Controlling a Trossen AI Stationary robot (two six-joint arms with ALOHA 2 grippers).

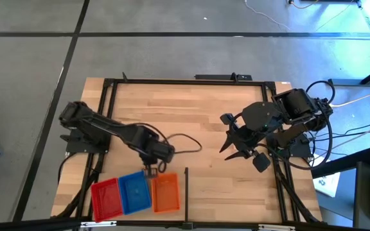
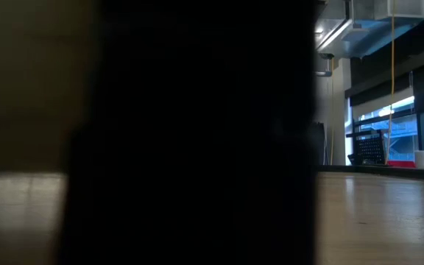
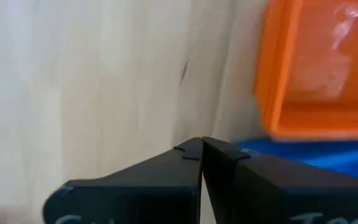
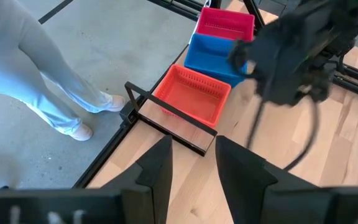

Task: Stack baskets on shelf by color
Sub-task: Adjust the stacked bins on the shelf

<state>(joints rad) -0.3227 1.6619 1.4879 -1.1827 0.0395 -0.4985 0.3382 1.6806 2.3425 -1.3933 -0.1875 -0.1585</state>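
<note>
Closest to my left wrist camera sit the two dark fingers of the left end effector, pressed together with nothing between them, hovering well above the pale wood at the edges of the orange basket and the blue basket. From overhead I see three baskets side by side in a row at the near edge of the desk: the red basket, blue in the middle, orange nearest the thin black divider bar. Whether each is a single basket or a finished stack I cannot tell from these views. The right end effector hangs well apart over the right half of the desk with its fingers partly open and empty; its camera looks across at the row and at a person's legs standing on the floor beyond. The low view is blocked by something dark. My judgement is that the sorting is close to done and the left arm is either nudging or leaving the row. To do this well I would lift the closed fingers straight up before swinging away, so they do not catch a lattice rim and drag the orange basket out of line.
</note>
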